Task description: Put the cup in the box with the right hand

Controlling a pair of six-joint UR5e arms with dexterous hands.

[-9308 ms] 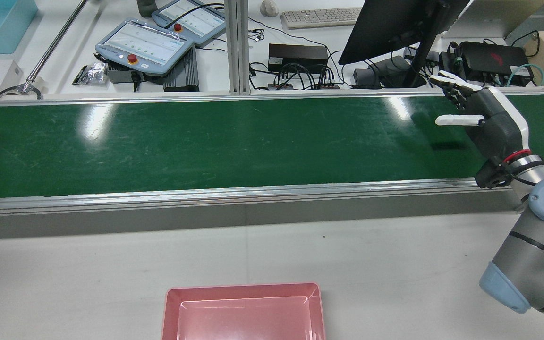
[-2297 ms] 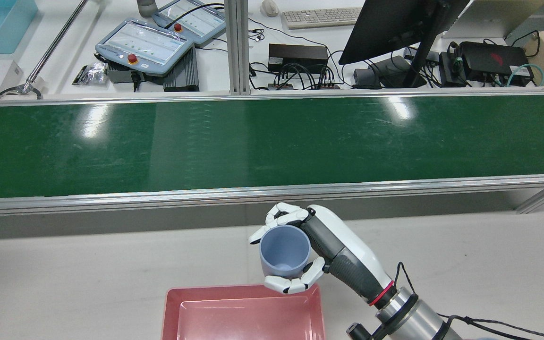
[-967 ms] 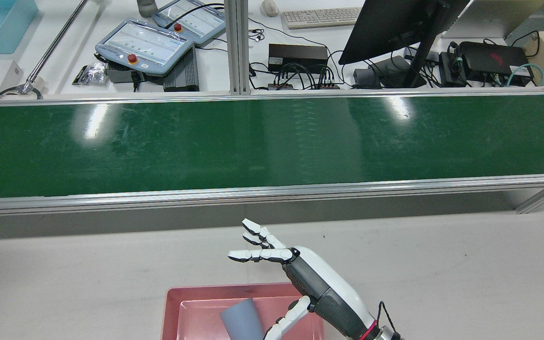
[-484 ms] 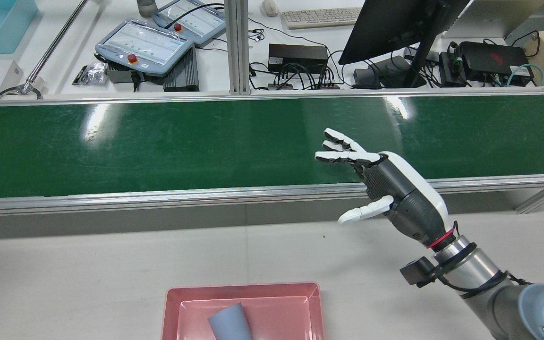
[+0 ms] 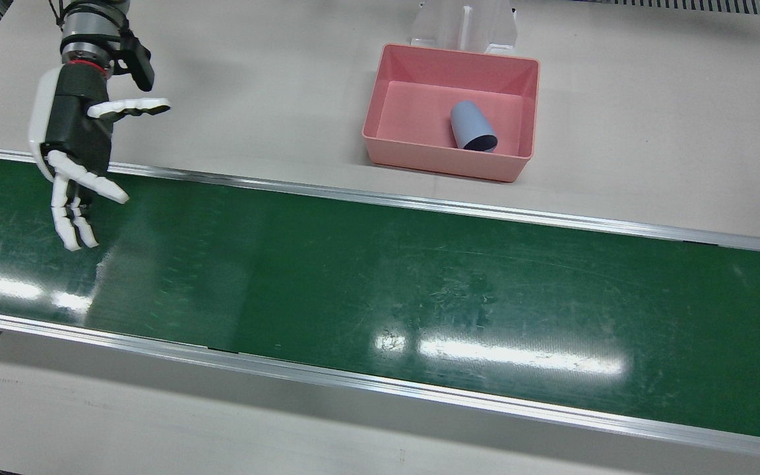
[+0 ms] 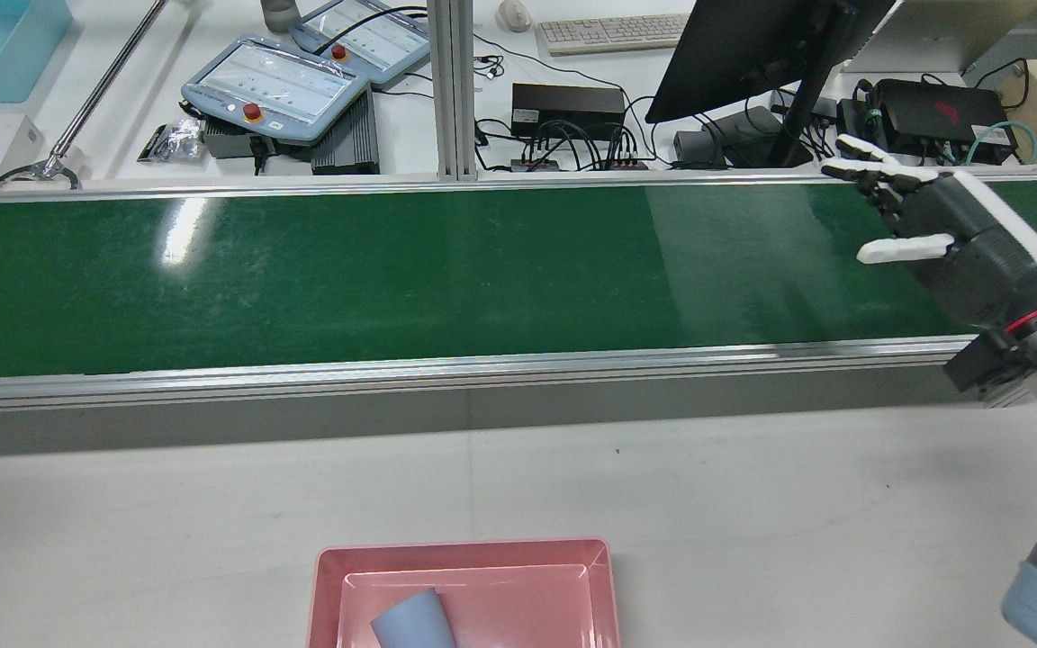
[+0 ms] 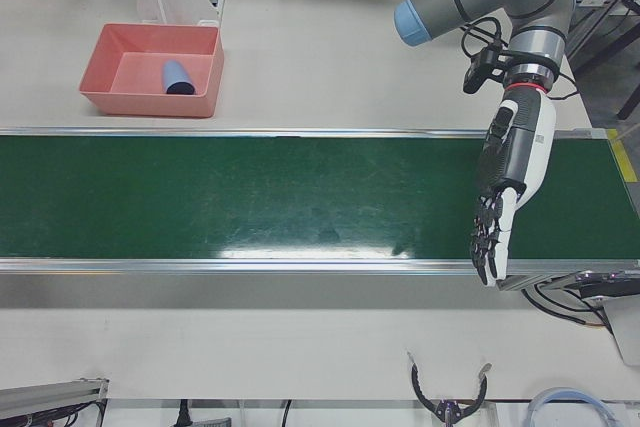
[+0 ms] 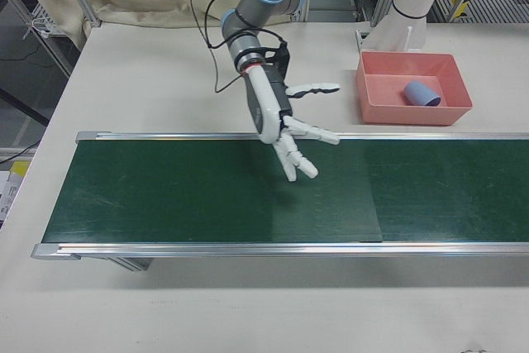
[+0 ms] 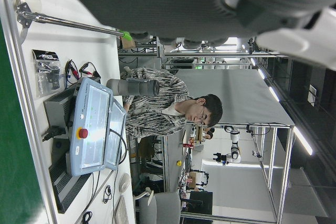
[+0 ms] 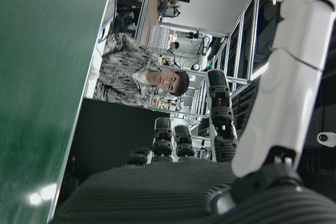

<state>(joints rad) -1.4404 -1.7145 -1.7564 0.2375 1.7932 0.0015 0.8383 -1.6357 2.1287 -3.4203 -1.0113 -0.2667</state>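
The grey-blue cup (image 5: 472, 125) lies on its side inside the pink box (image 5: 443, 161), on the white table behind the belt. It also shows in the rear view (image 6: 410, 621) and the right-front view (image 8: 421, 93). My right hand (image 6: 951, 243) is open and empty, fingers spread, above the far right end of the green conveyor belt (image 5: 380, 277), well away from the box (image 6: 464, 546). It also shows in the front view (image 5: 73, 145). My left hand (image 7: 510, 172) is open and empty over the other end of the belt.
A monitor (image 6: 752, 45), teach pendants (image 6: 275, 85), a keyboard and cables sit on the bench beyond the belt. The belt's aluminium rails run along both its long sides. White table surface lies around the box.
My right hand let the cup go into the box, then rose and swung right to the belt's far end. The cup has rolled slightly left in the box.
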